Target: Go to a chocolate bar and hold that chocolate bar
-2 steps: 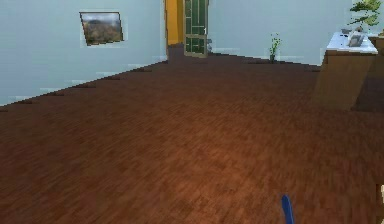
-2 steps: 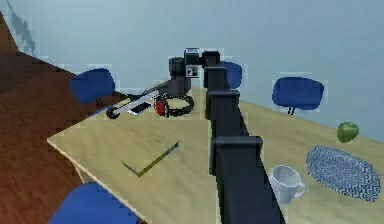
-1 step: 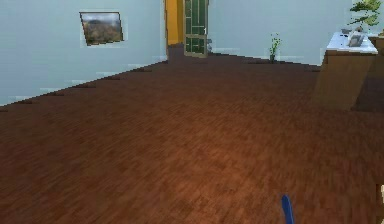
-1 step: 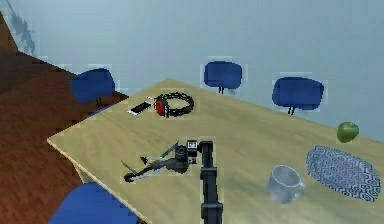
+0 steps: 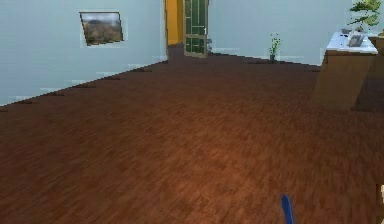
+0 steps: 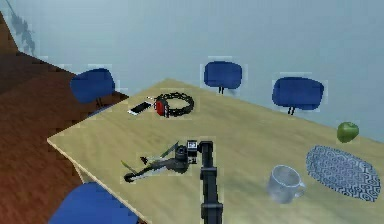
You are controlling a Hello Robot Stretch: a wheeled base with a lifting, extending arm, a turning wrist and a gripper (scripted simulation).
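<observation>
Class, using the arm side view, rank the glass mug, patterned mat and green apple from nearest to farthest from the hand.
1. Glass mug, right of the hand.
2. Patterned mat, farther right.
3. Green apple, behind the mat.

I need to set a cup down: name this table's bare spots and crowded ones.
Widest bare patch: middle of the table, bordered by the black ring, green apple and mug. A smaller one lies between the white slab and the gripper. Crowded around mug and patterned mat.
</observation>
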